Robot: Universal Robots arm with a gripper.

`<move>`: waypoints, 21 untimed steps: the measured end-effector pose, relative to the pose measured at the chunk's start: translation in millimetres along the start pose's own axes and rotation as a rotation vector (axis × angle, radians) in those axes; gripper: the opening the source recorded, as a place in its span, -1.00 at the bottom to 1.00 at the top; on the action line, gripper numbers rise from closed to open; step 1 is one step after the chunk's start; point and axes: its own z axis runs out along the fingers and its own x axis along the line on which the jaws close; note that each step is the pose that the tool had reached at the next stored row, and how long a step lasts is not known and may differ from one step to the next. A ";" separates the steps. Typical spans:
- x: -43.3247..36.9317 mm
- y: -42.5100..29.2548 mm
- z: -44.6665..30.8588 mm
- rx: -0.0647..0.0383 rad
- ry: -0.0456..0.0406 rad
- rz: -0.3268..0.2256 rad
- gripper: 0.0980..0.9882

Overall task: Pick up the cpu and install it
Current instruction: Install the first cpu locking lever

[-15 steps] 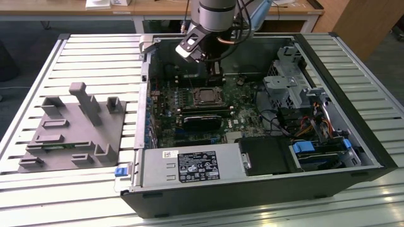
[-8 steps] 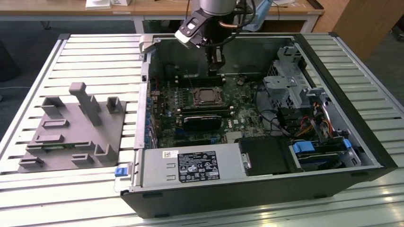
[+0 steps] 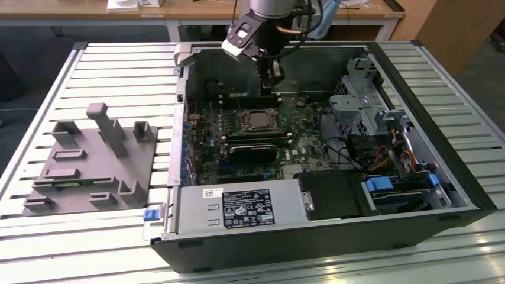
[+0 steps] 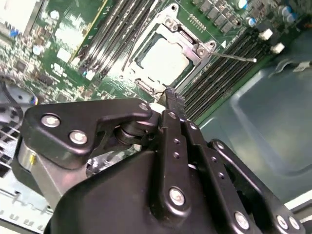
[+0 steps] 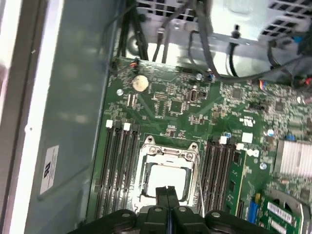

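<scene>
Gripper [image 3: 269, 87], fingers [image 5: 162, 195] pressed together, hangs at twelve o'clock of the socketed cpu [image 3: 256, 121] in the exterior view; the case [image 3: 316, 248] lies on a slatted table [image 3: 103, 65]

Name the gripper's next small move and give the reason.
Probably a short, straight lift away from the motherboard: the cpu already lies in its socket, and the gripper, shut and holding nothing, hangs close over it.

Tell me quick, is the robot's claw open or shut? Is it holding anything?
Gripper: closed, holding nothing; the cpu is not in its grip.
</scene>
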 end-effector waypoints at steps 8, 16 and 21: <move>0.0 0.0 0.3 -0.003 0.0017 -0.091 -0.98; 0.0 0.0 0.5 -0.004 0.0026 -0.142 -0.98; 0.0 0.0 0.5 -0.004 0.0028 -0.157 -0.98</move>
